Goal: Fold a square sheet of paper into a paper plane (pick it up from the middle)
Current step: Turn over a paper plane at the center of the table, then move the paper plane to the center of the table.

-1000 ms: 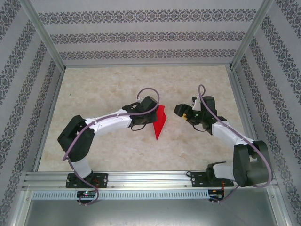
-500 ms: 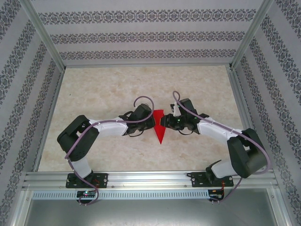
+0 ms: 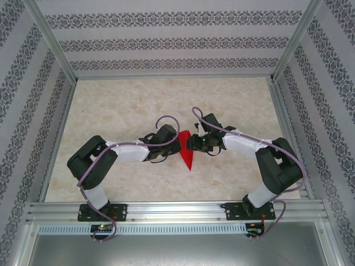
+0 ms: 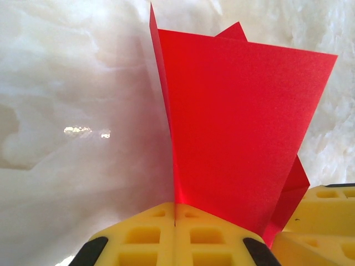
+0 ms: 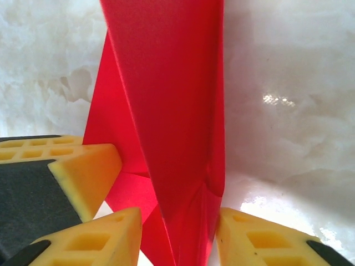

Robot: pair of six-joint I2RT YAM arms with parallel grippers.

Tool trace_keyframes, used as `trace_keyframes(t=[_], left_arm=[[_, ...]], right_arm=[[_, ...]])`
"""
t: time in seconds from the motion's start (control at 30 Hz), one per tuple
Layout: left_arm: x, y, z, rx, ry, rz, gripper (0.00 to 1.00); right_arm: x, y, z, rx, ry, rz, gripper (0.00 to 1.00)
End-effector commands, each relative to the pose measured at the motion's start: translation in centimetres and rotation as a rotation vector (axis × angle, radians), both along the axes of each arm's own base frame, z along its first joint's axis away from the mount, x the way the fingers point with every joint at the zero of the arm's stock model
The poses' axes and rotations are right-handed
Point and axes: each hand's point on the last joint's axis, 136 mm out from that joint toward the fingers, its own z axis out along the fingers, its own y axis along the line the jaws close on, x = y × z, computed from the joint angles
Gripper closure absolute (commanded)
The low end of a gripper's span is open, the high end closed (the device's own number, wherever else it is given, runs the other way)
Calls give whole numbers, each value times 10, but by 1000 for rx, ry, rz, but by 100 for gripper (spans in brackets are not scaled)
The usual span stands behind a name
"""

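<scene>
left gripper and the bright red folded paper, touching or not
Touching. The left wrist view shows the left gripper shut on the bright red folded paper, which rises from the seam between its fingers.

On my feed the paper plane (image 3: 187, 152) reads plain bright red, no print at all. The finger pads (image 4: 150, 235) are yellow, with black behind them. The arms (image 3: 130, 149) are white with black joints and the cables (image 3: 165, 117) mauve. The table (image 3: 127, 105) is cream, marble-veined; the walls (image 3: 166, 41) are white with grey ornamental bands.
</scene>
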Motion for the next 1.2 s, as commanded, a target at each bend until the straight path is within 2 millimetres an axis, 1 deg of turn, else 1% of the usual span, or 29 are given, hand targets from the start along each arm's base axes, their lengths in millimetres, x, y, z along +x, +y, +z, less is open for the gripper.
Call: trace_keyframes(t=[0.0,0.1,0.17,0.23,0.3,0.37,0.43,0.7,0.77,0.9,1.17], left_arm=[[9,-3,14,-52,-33,15,100],[9,-2,13,-45,-31,16,100],[9,-2,11,-42,-29,16,100],[9,-3,11,-43,-28,16,100],[10,-3,10,-43,-26,16,100],[10,-4,10,-46,-24,17,100],[10,-4,10,-50,-23,19,100],[9,-4,9,-51,-19,17,100],[9,-4,9,-50,-19,18,100],[9,-3,8,-49,-18,17,100],[9,-4,6,-45,-17,16,100]], right_arm=[[-2,-2,5,-33,-27,17,61],[0,-6,21,-35,-69,-1,59],[-2,-4,32,-3,-91,0,57],[-5,1,37,36,-86,9,57],[-9,5,32,52,-60,13,59],[-12,8,23,48,-32,15,61],[-14,9,14,39,-9,15,61],[-17,12,-8,19,45,20,61],[-18,12,-13,12,61,24,59],[-20,13,-17,11,68,29,55],[-26,22,-12,47,50,73,44]])
